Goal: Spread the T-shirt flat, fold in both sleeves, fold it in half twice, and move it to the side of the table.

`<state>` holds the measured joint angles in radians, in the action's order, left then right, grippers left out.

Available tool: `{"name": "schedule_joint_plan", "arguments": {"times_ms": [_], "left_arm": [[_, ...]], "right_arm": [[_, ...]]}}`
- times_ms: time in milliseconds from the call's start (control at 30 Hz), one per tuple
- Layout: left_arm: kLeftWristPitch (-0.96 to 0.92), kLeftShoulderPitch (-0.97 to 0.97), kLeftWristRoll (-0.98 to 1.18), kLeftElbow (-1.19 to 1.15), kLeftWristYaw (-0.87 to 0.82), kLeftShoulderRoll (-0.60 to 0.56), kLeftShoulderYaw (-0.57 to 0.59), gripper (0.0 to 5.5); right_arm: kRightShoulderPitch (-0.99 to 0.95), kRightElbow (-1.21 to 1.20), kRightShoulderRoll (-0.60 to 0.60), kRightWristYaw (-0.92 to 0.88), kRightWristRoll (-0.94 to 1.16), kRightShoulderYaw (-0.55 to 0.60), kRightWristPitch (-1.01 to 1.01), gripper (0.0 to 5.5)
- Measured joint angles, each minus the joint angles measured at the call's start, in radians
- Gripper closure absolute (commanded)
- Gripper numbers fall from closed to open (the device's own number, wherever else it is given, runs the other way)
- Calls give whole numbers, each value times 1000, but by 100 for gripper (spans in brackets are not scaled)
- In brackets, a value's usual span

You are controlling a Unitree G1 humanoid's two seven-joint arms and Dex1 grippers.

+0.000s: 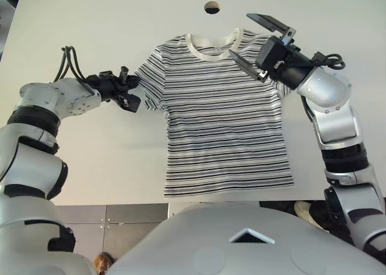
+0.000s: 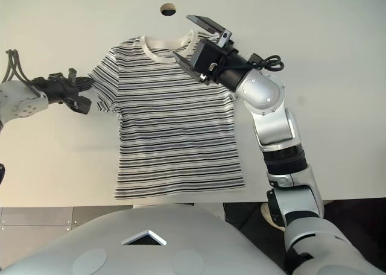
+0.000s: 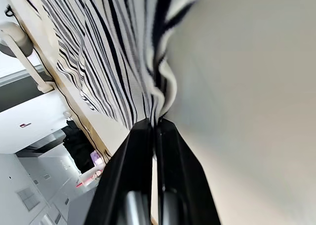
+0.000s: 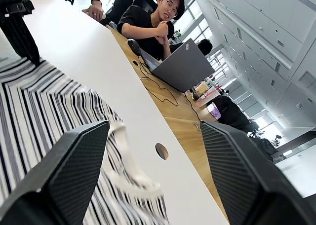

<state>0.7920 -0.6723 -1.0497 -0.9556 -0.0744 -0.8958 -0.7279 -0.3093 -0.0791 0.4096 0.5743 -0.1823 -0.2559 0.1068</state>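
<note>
Striped T-shirt (image 1: 223, 118) lies flat mid-counter (image 1: 90, 22), collar toward 12 o'clock, with a round hole (image 1: 211, 8) just beyond it.
At the shirt's 9 o'clock the left fingers (image 1: 128, 93) pinch the sleeve (image 1: 149, 82) hem, seen close in the left wrist view. The right fingers (image 1: 269, 23) hang spread wide above the shoulder at 2 o'clock. The right wrist view adds a laptop (image 4: 185, 64) and cable (image 4: 158, 92) on the adjoining wooden desk (image 4: 187, 131).

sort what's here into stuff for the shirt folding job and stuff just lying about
Job: T-shirt; left gripper, shut on its sleeve; right gripper, open near the collar; table.
Lying about: laptop; cables; round hole in the table.
</note>
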Motion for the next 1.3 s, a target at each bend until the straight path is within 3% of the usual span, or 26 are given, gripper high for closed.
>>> {"name": "schedule_joint_plan", "arguments": {"times_ms": [467, 900, 1133, 1300], "left_arm": [[22, -27, 47, 273, 123, -6, 74, 539], [0, -56, 53, 203, 174, 172, 70, 539], [-10, -92, 95, 96, 182, 247, 72, 417], [-20, -109, 105, 90, 154, 261, 75, 400]], "right_arm": [[14, -1, 0, -22, -33, -9, 5, 208], [22, -1, 0, -33, -49, -9, 6, 208], [40, -1, 0, -44, -52, -8, 7, 208], [40, 42, 16, -63, -73, -3, 37, 208]]}}
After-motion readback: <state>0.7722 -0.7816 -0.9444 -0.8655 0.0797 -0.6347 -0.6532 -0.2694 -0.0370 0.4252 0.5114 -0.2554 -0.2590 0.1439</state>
